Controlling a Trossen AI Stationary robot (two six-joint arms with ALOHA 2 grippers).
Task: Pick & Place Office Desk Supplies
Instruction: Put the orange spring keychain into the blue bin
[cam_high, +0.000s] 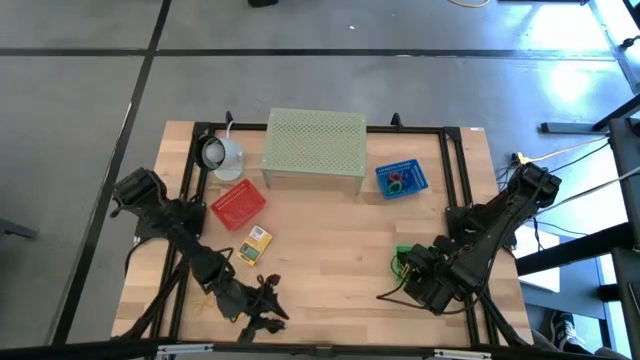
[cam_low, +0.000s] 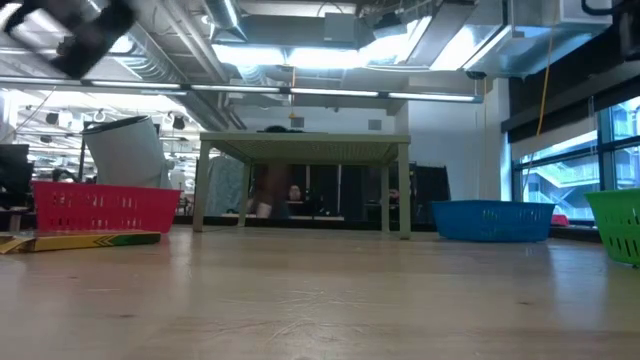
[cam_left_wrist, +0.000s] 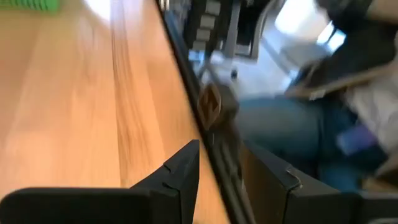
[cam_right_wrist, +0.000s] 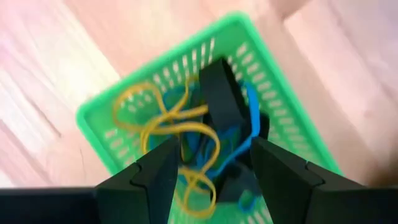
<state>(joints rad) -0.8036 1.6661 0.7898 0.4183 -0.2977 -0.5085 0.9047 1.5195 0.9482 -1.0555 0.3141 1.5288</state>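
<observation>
Two arms in view; right gripper (cam_right_wrist: 211, 165) hangs over the green basket (cam_right_wrist: 124, 109) at the worktop's (cam_high: 330, 240) right front, fingers wide and empty; in the basket I see yellow loops (cam_right_wrist: 165, 124), a blue loop (cam_right_wrist: 252, 109) and a black clip (cam_right_wrist: 221, 99); looks to me like a drop-off just done there; left gripper (cam_left_wrist: 227, 177) sits at the front edge, fingers part open, nothing between them; a yellow packet (cam_high: 256, 243) lies loose near the red basket (cam_high: 238, 204); blue basket (cam_high: 402, 179) holds more items; next I'd lift the right arm clear and send an arm for the packet.
</observation>
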